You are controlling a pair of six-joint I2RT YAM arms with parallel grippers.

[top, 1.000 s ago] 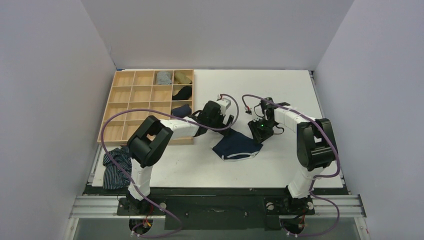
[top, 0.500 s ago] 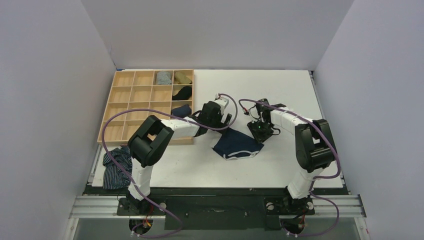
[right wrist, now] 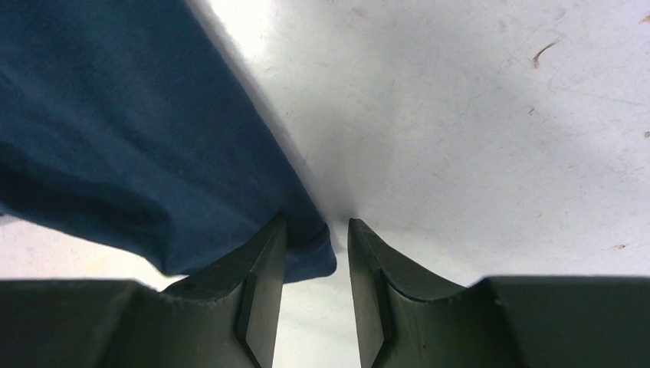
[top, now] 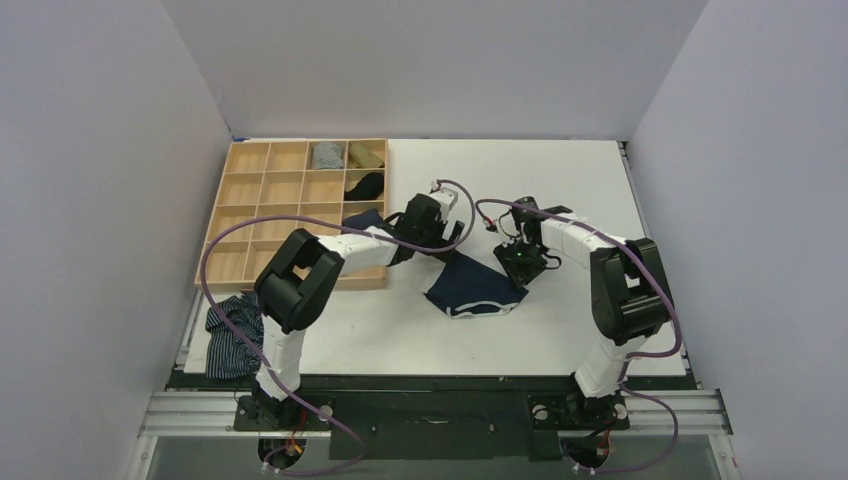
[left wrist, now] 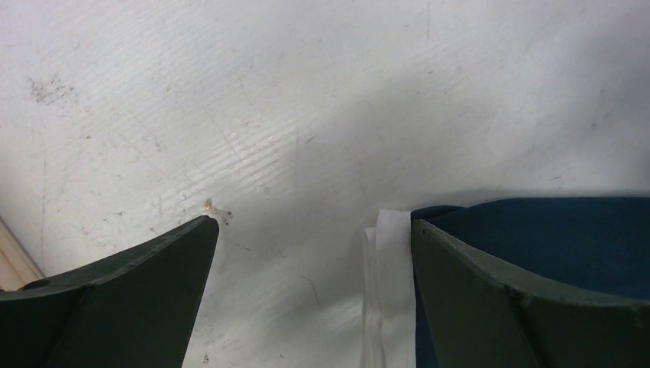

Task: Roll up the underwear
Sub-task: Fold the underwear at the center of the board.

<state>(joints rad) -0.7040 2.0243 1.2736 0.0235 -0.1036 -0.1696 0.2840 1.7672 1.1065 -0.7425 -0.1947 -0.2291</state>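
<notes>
The underwear point(top: 474, 287), navy briefs with white trim, lies spread flat on the white table between the two arms. My left gripper point(top: 443, 246) hovers at its far left corner. In the left wrist view this gripper point(left wrist: 314, 224) is open wide, with the white waistband point(left wrist: 391, 291) and navy fabric point(left wrist: 552, 238) by its right finger. My right gripper point(top: 519, 267) is at the far right corner. In the right wrist view its jaws point(right wrist: 316, 223) stand a little apart, and the fabric corner point(right wrist: 310, 257) pokes into the gap, unpinched. The navy cloth point(right wrist: 115, 138) runs off to the left.
A wooden compartment tray point(top: 262, 190) stands at the far left and holds a grey roll point(top: 327, 155), an olive roll point(top: 366, 153), a black roll point(top: 366, 184) and a navy roll point(top: 362, 220). A striped garment point(top: 232, 335) lies crumpled at the front left edge.
My left gripper has drawn back a little toward the far side of the table, away from the underwear's corner. My right gripper has barely moved. The underwear lies much as before.
</notes>
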